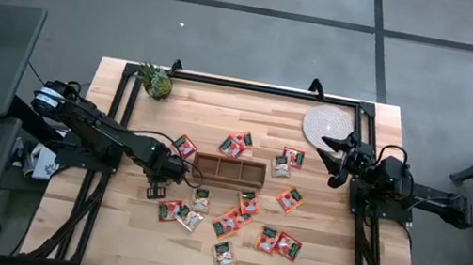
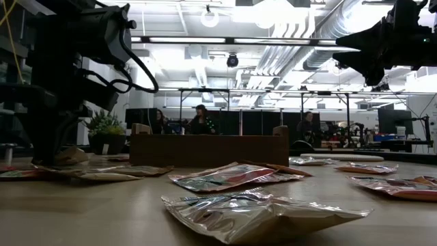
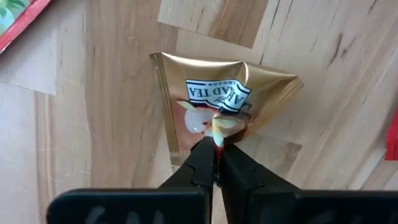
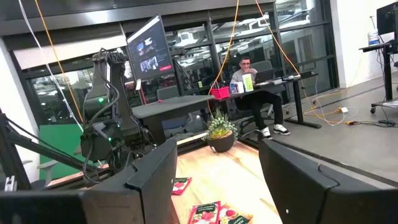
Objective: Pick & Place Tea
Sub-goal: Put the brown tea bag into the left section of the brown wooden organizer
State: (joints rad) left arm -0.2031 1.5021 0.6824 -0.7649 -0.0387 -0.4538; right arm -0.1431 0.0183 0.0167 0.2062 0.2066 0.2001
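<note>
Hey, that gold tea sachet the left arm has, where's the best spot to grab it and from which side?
Grip the sachet at a thin edge, coming straight down from above: it lies flat on the table, so only a lifted edge gives purchase. The left tool is already shut on one edge; the right tool waits by the mat.

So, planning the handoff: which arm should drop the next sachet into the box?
Left. Its gripper is already shut on a sachet, close beside the box. The right gripper hangs open and empty by the mat.

Grey floor (image 1: 231, 46), desks w/ monitor (image 4: 149, 46), ceiling ducts (image 2: 328, 41)
</note>
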